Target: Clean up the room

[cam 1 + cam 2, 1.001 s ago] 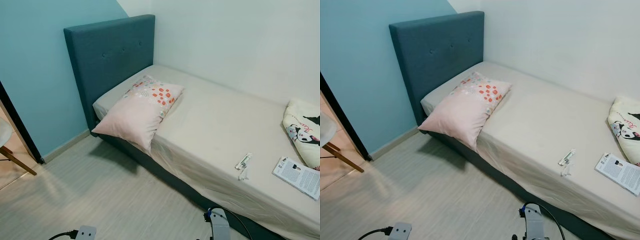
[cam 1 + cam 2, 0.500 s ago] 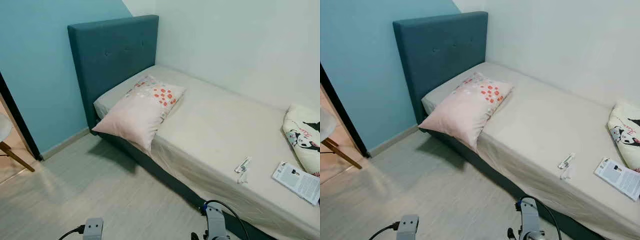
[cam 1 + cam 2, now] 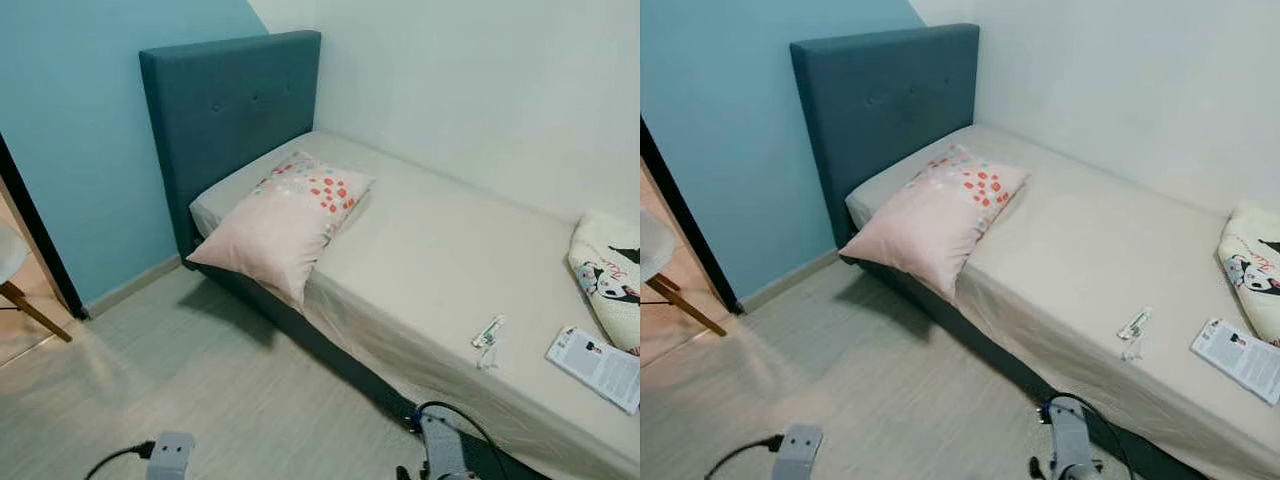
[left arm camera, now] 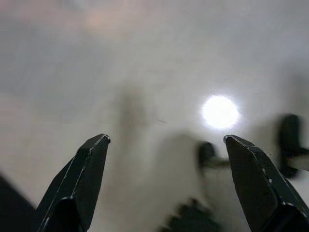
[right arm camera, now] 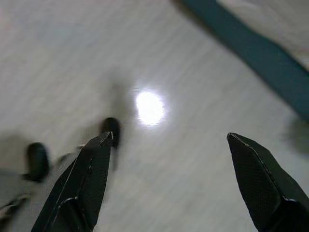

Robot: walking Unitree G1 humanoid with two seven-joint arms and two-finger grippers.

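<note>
A pink pillow (image 3: 279, 222) with a red-dotted end lies askew on the bed (image 3: 430, 240), overhanging its near edge. Near the bed's front edge lie a small white wrapper (image 3: 487, 333) and a booklet (image 3: 596, 364). A panda-print cushion (image 3: 608, 280) rests at the right. My left gripper (image 4: 166, 140) hangs open over the pale floor, nothing between its fingers. My right gripper (image 5: 169, 137) is also open above the floor, beside the teal bed base (image 5: 251, 46). Both wrists, the left (image 3: 168, 457) and the right (image 3: 440, 452), show at the bottom of the eye views.
A teal headboard (image 3: 230, 110) stands against the blue wall. A dark doorway edge (image 3: 35, 240) and a chair's wooden leg (image 3: 30, 310) are at the left. Pale wood floor (image 3: 200, 390) spreads between me and the bed.
The camera has shifted slightly, so the bed sits a little further right in view. Both wrists have swayed at the bottom edge. Nothing on the bed has moved.
</note>
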